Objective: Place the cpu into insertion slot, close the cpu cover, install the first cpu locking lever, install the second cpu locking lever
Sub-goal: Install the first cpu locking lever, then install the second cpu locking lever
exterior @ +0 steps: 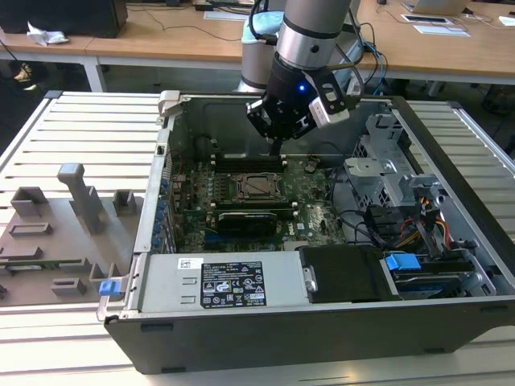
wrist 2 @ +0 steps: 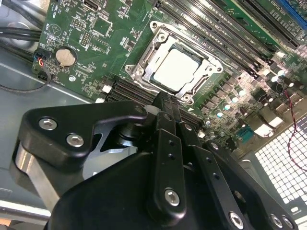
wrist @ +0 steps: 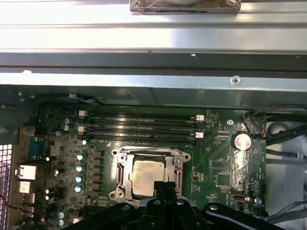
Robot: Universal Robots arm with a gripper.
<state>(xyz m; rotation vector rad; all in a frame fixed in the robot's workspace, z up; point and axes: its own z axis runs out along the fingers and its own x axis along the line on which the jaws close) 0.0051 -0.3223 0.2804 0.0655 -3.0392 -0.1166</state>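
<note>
Your gripper (exterior: 276, 149) hung inside the open computer case (exterior: 451, 161), low over the green motherboard (exterior: 318, 213), in the upper middle of the exterior view; in both wrist views its jaws stood pressed together with nothing between them. In the second wrist view the gripper (wrist 2: 165, 101) had its tips at the near edge of the insertion slot (wrist 2: 144, 60), around the centre of the frame, though you could not tell whether they touched the metal. The cpu (wrist 2: 176, 70) lay flat in that slot, its pale silver top showing through the square cut-out of the cpu cover (wrist 2: 204, 72), which lay down over the chip's edges. In the first wrist view the cpu (wrist: 144, 177) sat in the lower middle of the frame, with the cpu cover (wrist: 123, 175) framing it and the gripper (wrist: 163, 186) just at its lower right corner. The long black memory slots (wrist: 139, 129) ran above the socket in that view, and a round coin battery (wrist: 242, 141) sat toward the right. In the exterior view the case stood on a slatted desk (exterior: 96, 129), with a grey fixture tray (exterior: 60, 233) at the left
</note>
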